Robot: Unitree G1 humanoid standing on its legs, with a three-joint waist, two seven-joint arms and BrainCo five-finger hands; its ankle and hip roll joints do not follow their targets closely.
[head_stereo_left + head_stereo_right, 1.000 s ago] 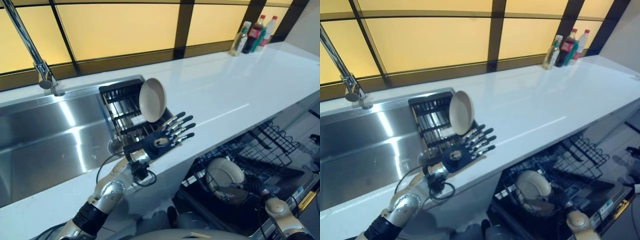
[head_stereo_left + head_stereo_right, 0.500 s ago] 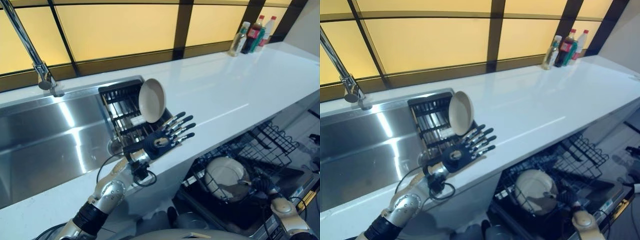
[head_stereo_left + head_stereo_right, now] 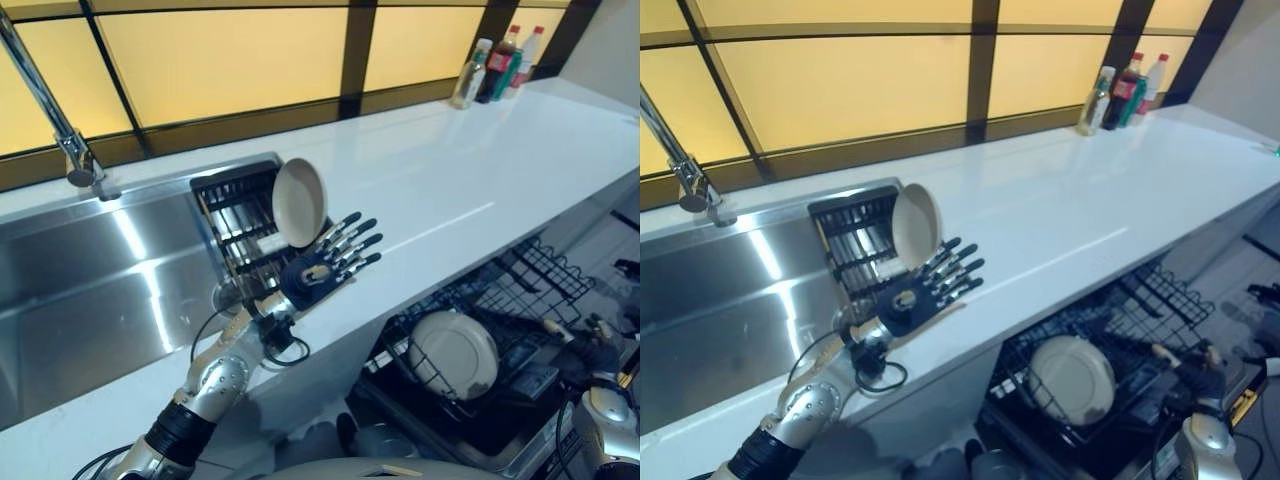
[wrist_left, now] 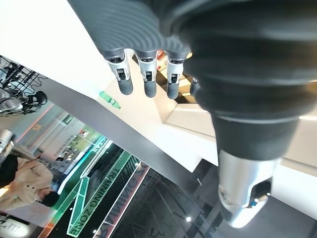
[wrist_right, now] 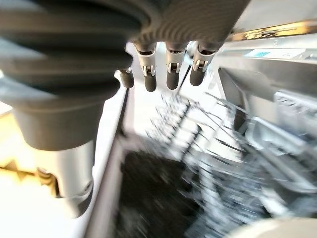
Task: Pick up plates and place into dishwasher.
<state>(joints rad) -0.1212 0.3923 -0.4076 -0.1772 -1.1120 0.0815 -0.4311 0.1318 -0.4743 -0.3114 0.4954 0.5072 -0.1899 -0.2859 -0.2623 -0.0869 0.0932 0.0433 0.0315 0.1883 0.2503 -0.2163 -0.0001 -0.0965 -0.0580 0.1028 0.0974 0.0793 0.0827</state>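
The left robot hand [image 3: 325,268] hovers with fingers spread straight over the counter [image 3: 450,190] edge, just beside the sink rack [image 3: 240,225], where one plate [image 3: 300,202] stands upright. Below the counter, a second plate [image 3: 455,352] leans in the dishwasher rack [image 3: 500,330]. The right robot hand [image 3: 1200,378] is apart from that plate, holding nothing; its wrist view shows relaxed fingers [image 5: 171,74] over blurred rack wires. Bottles [image 3: 498,68] stand at the counter's far end, and a tap [image 3: 60,130] rises beside the sink [image 3: 90,290]
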